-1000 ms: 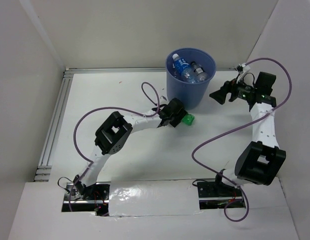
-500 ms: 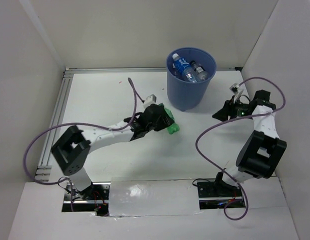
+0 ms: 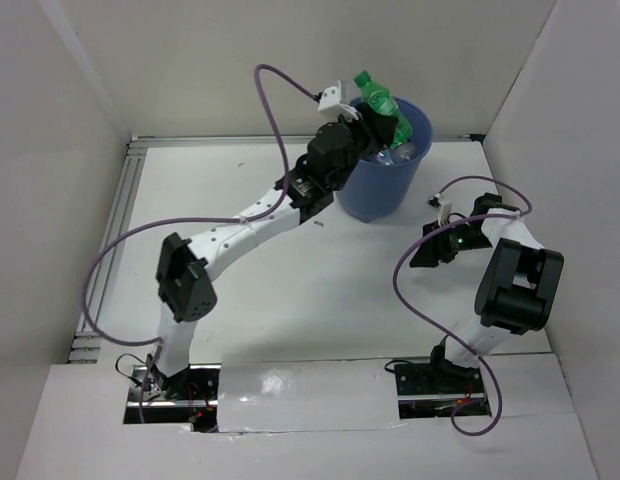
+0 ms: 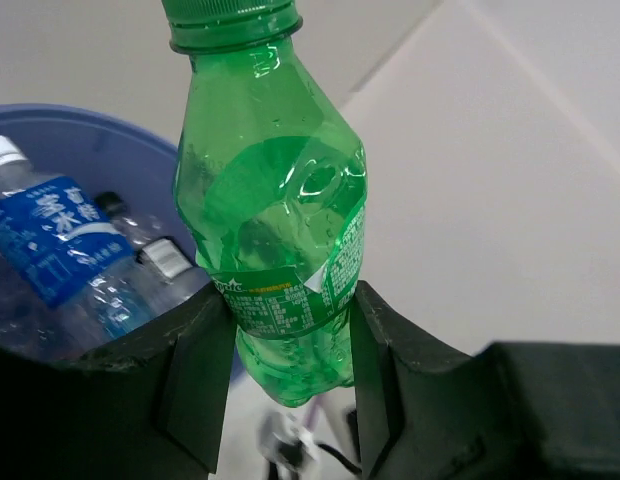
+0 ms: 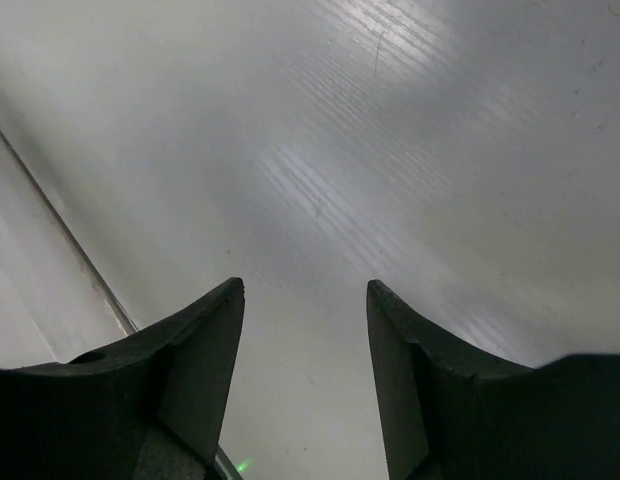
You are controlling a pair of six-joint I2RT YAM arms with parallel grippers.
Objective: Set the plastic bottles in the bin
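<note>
My left gripper is shut on the green bottle and holds it upright over the rim of the blue bin. In the left wrist view the green bottle stands between my fingers, with the bin behind it at the left. A clear bottle with a blue label and a black-capped bottle lie inside the bin. My right gripper is open and empty, low over the bare table right of the bin; in its wrist view the gripper has only white table between its fingers.
White walls close the table at the back and both sides. An aluminium rail runs along the left edge. Purple cables loop off both arms.
My left arm has lifted the green bottle from the table in front of the bin up to the bin's rim. My right gripper has drawn back toward me and dropped lower.
</note>
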